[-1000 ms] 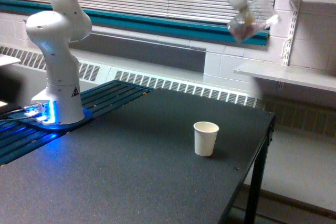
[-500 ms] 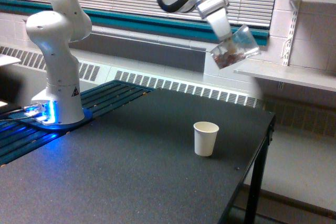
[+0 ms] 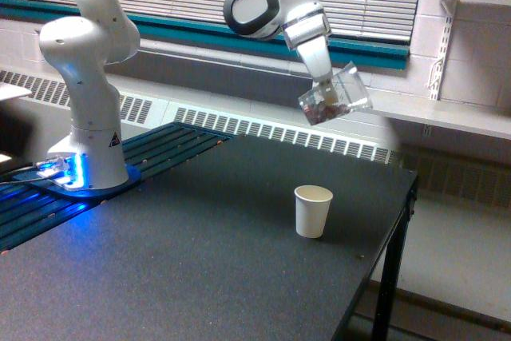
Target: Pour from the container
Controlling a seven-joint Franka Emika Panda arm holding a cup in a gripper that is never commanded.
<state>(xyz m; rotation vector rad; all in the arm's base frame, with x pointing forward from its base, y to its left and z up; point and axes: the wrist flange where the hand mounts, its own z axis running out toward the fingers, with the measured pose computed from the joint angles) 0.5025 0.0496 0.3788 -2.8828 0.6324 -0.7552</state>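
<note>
The hand (image 3: 326,85) holds the container (image 3: 335,98) tilted above the paper cup (image 3: 312,211).

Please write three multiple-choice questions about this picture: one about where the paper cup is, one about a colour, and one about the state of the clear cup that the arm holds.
1. Where does the white paper cup stand?
A. On the dark table, near its edge at the exterior view's right
B. On the wall shelf
C. On the robot's base

2. What colour is the light at the robot's base?
A. Red
B. Blue
C. Green

3. How is the clear container held?
A. Upside down inside the paper cup
B. Lying on the table
C. Tilted in the air, above the paper cup

Answers:
1 A: the cup rests on the table close to that edge.
2 B: a blue glow shows at the base.
3 C: the gripper holds it slanted, with reddish-brown bits inside, well clear of the table.
</note>
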